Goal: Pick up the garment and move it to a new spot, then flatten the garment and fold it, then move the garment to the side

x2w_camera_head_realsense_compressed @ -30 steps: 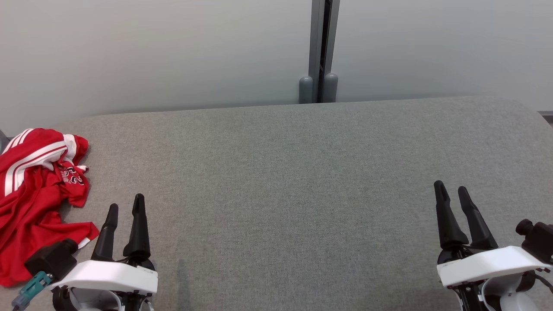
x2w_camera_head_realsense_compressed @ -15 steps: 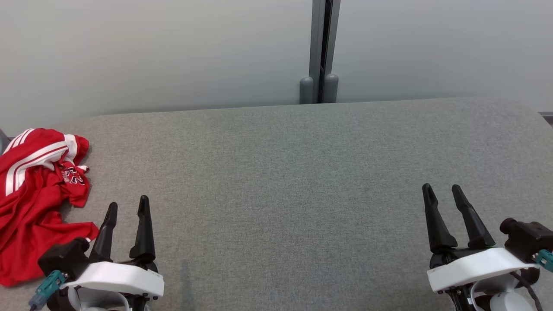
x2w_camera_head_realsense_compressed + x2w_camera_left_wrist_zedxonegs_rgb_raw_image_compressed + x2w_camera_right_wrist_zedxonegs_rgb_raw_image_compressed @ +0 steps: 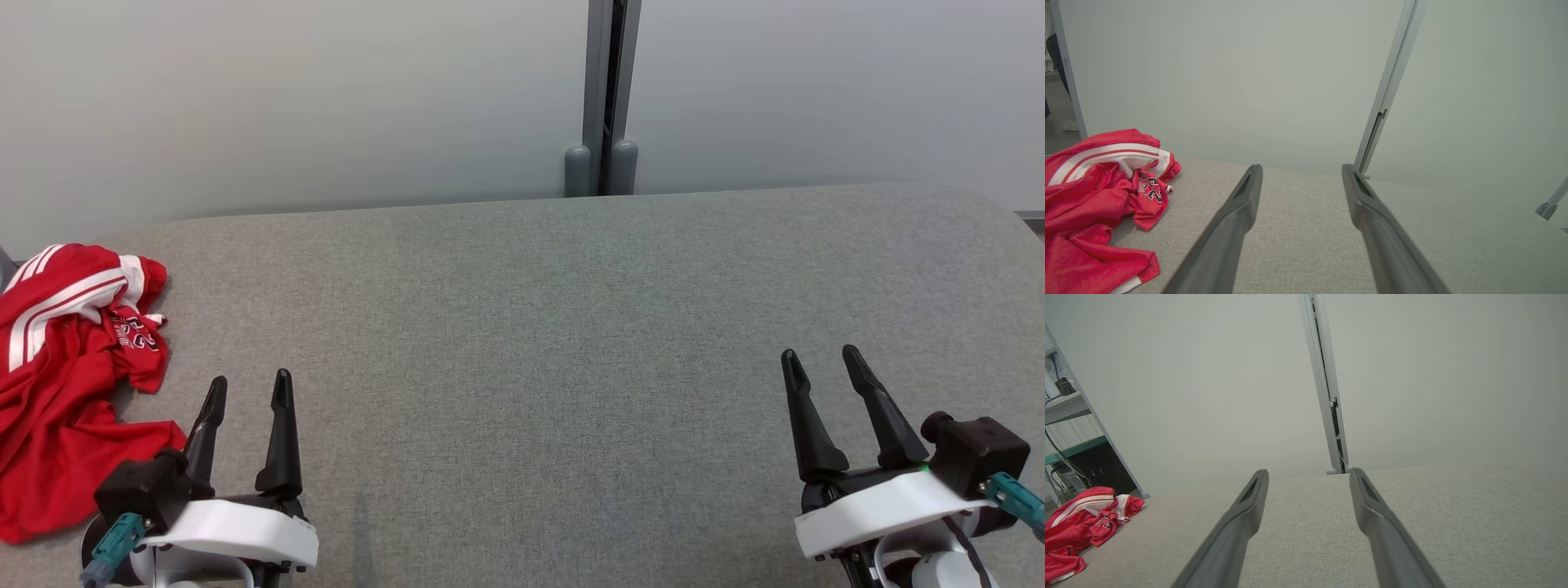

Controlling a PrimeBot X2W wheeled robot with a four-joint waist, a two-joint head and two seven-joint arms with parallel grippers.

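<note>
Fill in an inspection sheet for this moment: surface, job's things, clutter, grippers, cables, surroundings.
Surface: grey fabric surface, flat and smooth.
Job's things: red garment with white stripes, crumpled at the left edge, not held.
Clutter: nothing seen.
Grippers: left gripper open, beside the garment, apart from it; right gripper open, holding nothing, at the right.
Cables: teal plugs at both wrist cameras.
Surroundings: pale partition wall with a grey post; shelving beyond the garment.
</note>
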